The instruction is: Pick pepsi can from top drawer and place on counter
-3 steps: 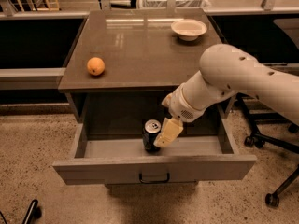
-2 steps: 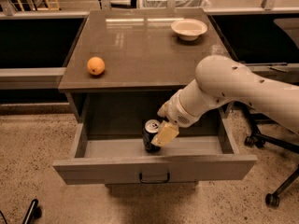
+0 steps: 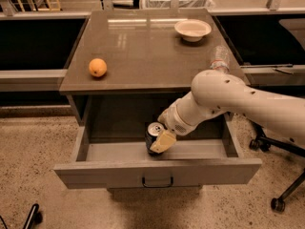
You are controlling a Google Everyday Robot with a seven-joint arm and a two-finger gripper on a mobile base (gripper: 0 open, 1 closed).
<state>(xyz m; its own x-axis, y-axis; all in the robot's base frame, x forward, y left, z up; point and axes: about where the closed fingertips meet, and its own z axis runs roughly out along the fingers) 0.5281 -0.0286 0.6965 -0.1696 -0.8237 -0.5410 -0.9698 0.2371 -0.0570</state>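
Note:
The pepsi can (image 3: 153,130) stands upright in the open top drawer (image 3: 95,172), near the middle of its floor and close to the front panel with its dark handle (image 3: 157,181). My gripper (image 3: 160,142) is down inside the drawer, part open around the can from its right, at the end of my white arm (image 3: 224,97), which reaches in from the right. The far side of the can is hidden. The counter (image 3: 143,46) is the glossy brown-grey top just above the drawer.
An orange (image 3: 97,67) lies on the counter's left side and a white bowl (image 3: 192,29) sits at its back right. A clear plastic water bottle (image 3: 219,57) stands near the counter's right edge, just behind my arm. Chair castors (image 3: 279,204) are on the floor at the right.
My arm has swung left and lower into the drawer, bringing the gripper closer around the can. The can has stayed in place.

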